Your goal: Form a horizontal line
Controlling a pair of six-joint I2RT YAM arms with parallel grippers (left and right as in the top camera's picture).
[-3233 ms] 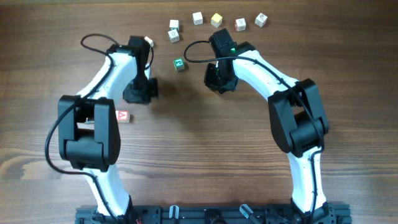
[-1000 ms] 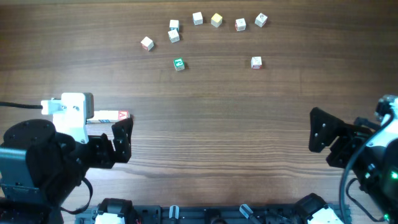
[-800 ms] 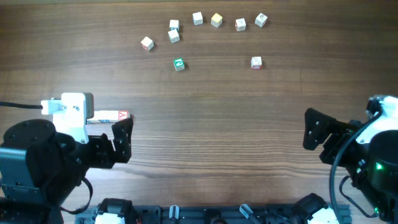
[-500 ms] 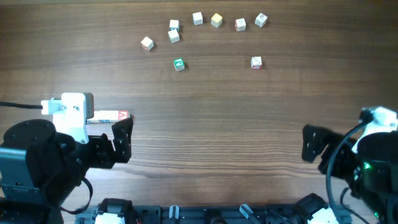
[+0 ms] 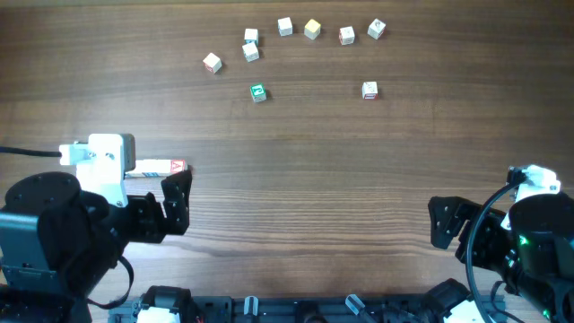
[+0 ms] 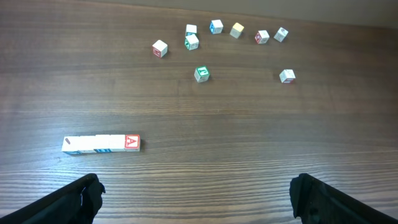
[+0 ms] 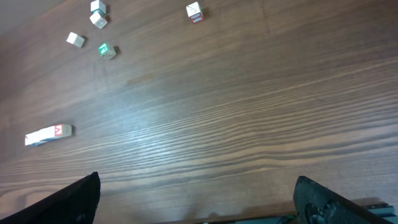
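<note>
Both arms sit at the near edge of the wood-grain table [image 5: 296,179], where a black rail [image 5: 296,309] runs along 6 o'clock in the overhead view; on the other three sides the wood runs out of frame. The left gripper [image 5: 175,208] at 8 o'clock and the right gripper [image 5: 446,222] at 4 o'clock each hold their jaws spread wide and grip nothing, their dark fingertips framing only wood in the wrist views. The horizontal line [image 6: 101,144], a short bar of whitish letter cubes touching edge to edge with a red "A" on its right-end cube, lies flat at 9 o'clock of the table, just beyond the left gripper's fingers. From overhead, the left arm's white camera housing [image 5: 103,161] covers its left end. A broad stretch of open wood spans the middle, from the bar across to 3 o'clock, and it alone separates the right gripper from the bar. The loose cubes gather toward 12 o'clock, well apart from the bar. A green-faced cube [image 5: 258,92] is nearest, at the bar's 1 o'clock, with a single whitish cube [image 5: 212,62] at its 10 o'clock. A lone cube [image 5: 369,90] sits at 1 o'clock of the table, and beyond them lies a loose arc of six cubes [image 5: 312,29], one of them yellowish.
</note>
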